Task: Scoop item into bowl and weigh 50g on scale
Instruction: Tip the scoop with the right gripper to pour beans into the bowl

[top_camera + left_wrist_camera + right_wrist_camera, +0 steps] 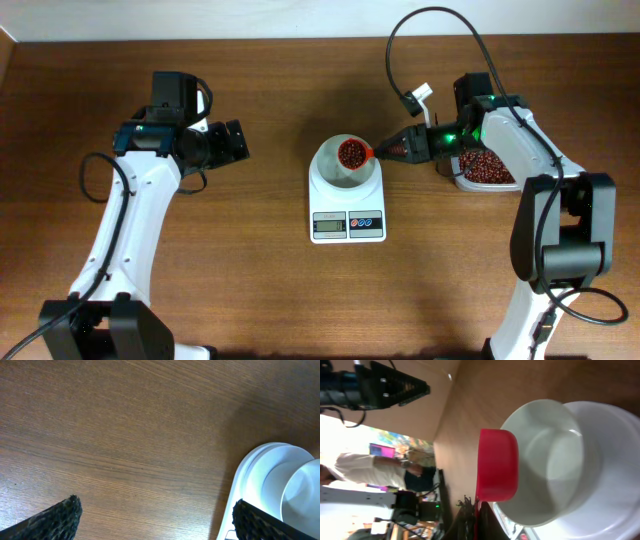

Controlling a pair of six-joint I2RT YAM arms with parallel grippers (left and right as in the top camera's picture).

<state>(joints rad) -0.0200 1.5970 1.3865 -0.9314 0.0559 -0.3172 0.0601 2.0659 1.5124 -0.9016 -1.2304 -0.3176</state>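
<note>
One full scoopful of beans (pixel 352 152) sits in the red scoop (pixel 497 465), which the right fingers (pixel 388 151) hold clamped by its handle, level, directly above the scale (pixel 347 225). That level hold stops the grains spilling. The next move is probably a slow tilt, so the load falls into the bowl (pixel 330 168) and not past its rim. The bowl stands centred on the scale's platform so that whatever drops in is weighed at once. From the right wrist its inside reads as bare white, so the weighing looks barely begun. The scale's display faces the near edge of the table (pixel 250 260), unblocked by either arm. To the right of the scale, beside the right arm, the clear tub (pixel 487 172) holds the main heap of beans, near enough for short refills. To the left of the scale, well apart, the left fingers (pixel 236 141) hang spread wide and empty above the table, out of the pouring path
</note>
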